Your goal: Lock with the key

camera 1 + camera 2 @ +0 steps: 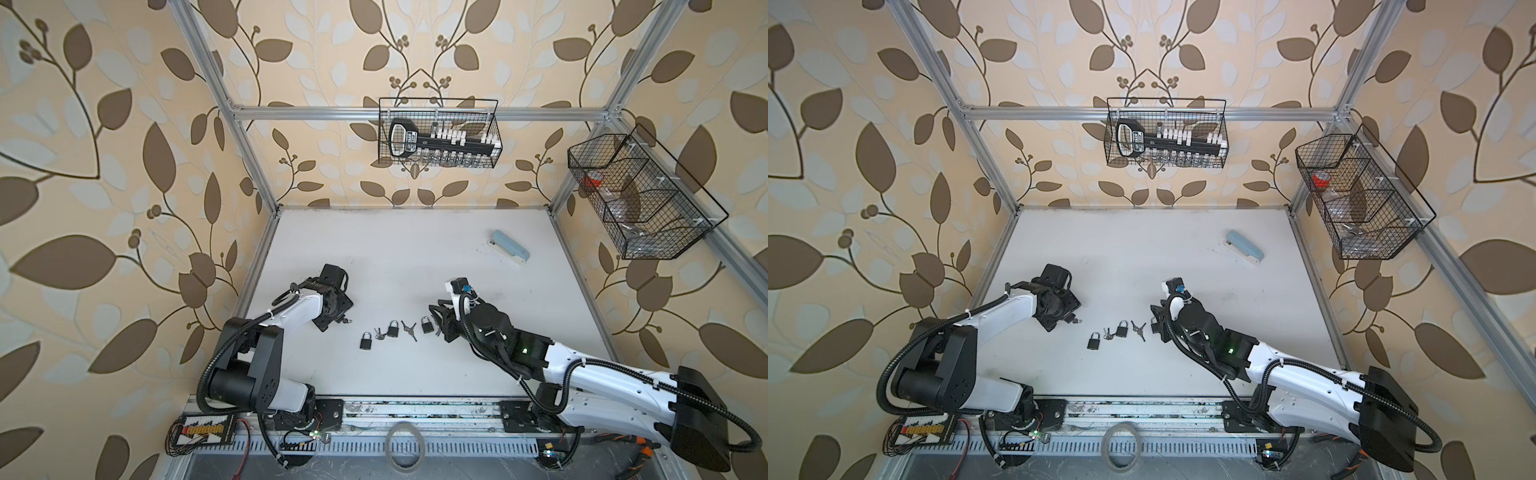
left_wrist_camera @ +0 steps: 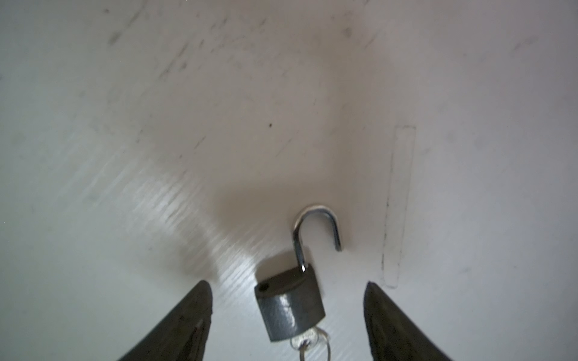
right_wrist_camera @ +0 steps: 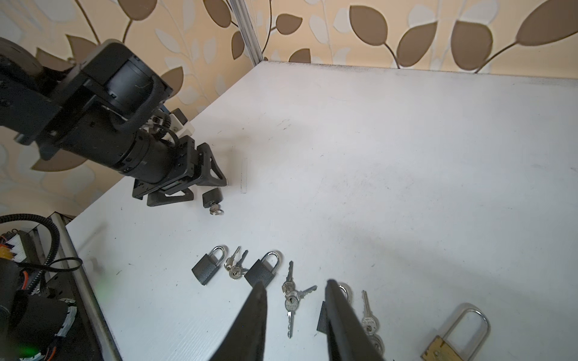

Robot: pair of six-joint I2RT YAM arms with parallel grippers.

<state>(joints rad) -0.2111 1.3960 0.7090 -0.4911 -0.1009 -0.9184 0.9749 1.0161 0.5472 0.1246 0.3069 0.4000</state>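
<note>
In a top view the left gripper (image 1: 337, 319) is low over the table (image 1: 415, 257). The left wrist view shows its jaws apart around an open padlock (image 2: 289, 308), key (image 2: 308, 342) inserted, untouched. The right wrist view shows the right gripper (image 3: 295, 283) apart, empty, above loose keys (image 3: 292, 300).

The matt grey padlock (image 2: 289, 308) has a glossy metal shackle (image 2: 297, 247).

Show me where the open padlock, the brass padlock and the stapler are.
open padlock (image 2: 287, 308): left wrist view, on its dark body.
brass padlock (image 3: 438, 350): right wrist view, on its body.
stapler (image 1: 509, 248): a top view, on its blue top.
</note>
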